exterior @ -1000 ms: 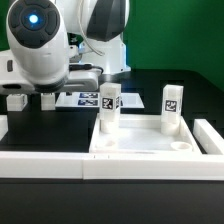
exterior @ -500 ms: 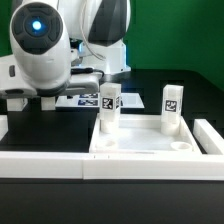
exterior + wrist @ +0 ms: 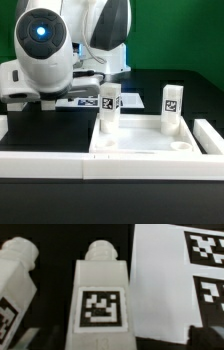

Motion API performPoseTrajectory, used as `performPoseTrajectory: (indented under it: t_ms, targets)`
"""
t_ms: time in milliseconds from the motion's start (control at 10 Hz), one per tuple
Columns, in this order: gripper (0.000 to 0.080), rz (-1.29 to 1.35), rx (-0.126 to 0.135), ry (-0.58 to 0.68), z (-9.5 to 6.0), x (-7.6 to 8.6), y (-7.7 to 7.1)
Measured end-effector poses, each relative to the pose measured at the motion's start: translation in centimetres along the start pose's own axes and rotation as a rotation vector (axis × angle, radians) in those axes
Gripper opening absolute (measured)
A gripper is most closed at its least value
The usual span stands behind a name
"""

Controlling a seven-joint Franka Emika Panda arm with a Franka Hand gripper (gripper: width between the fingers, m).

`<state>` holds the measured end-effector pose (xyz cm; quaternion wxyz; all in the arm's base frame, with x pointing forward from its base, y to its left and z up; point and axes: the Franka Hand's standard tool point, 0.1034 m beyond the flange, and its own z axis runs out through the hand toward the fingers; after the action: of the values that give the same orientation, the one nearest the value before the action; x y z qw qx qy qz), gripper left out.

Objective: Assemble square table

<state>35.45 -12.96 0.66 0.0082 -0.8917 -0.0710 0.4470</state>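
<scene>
The white square tabletop (image 3: 140, 143) lies inside the border wall. Two white tag-marked legs (image 3: 108, 106) (image 3: 171, 108) stand upright on its far corners. Two more legs lie on the black table under my wrist: one (image 3: 100, 297) runs straight between my fingers with its tag facing up, and the other (image 3: 14, 280) lies beside it. My gripper (image 3: 112, 340) is open, low over the middle leg, with one dark fingertip (image 3: 206, 339) well clear of the leg's side. In the exterior view the arm's head (image 3: 42, 50) hides the gripper and these legs.
The marker board (image 3: 180, 280) lies right beside the straddled leg and shows in the exterior view (image 3: 85, 99) behind the tabletop. The long low white border wall (image 3: 60, 165) runs along the front, with a side piece (image 3: 210, 135) at the exterior view's right.
The arm has only come down a little over the two loose legs, now covering them there. The tabletop and the standing legs have not moved.
</scene>
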Motion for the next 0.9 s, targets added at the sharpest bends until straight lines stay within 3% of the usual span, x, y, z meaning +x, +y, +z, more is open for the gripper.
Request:
performPoseTrajectory:
  t_ms: [200, 900]
  targets:
    - [0.0322, -0.001, -0.001, 0.0, -0.02, 0.02, -0.04]
    - [0.0294, -0.004, -0.004, 0.0, -0.05, 0.06, -0.16]
